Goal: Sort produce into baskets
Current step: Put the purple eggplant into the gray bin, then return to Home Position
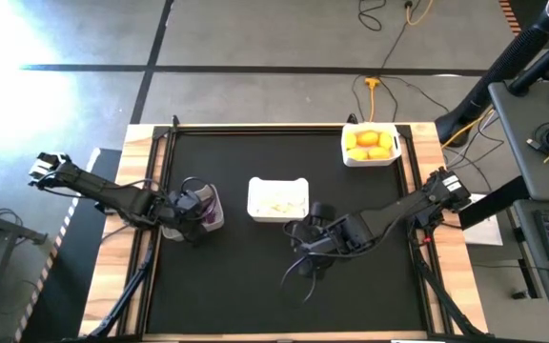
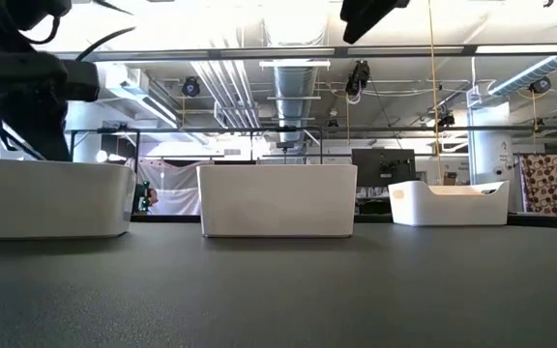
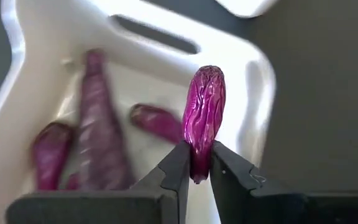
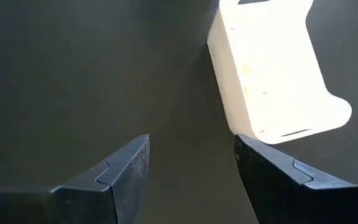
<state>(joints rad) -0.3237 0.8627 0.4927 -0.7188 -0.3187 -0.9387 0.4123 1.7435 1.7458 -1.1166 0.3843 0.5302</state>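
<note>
My left gripper (image 3: 197, 152) hovers over the left basket (image 3: 253, 74), shut on a wrinkled purple piece (image 3: 205, 106). Several purple eggplants (image 3: 98, 130) lie on that basket's floor. From above, the same basket (image 1: 206, 208) sits at the table's left, with the left gripper (image 1: 194, 206) over it. The middle basket (image 1: 277, 198) holds white garlic. The far right basket (image 1: 370, 145) holds yellow lemons. My right gripper (image 4: 191, 146) is open over bare table just near of the middle basket (image 4: 272, 81). My left gripper pinches the purple piece by one end (image 3: 197, 167) between its two fingers. The fingers (image 3: 178, 163) slant downward toward the basket. The piece sticks out past the fingertips, in line with them, lifted clear above the basket's floor.
The black mat (image 1: 255, 286) lies bare toward the near edge. In the low view the three baskets (image 2: 278, 200) stand in a row, the left arm (image 2: 27, 77) above the left one. A desk (image 1: 541, 143) and cables stand beyond the table's right side.
</note>
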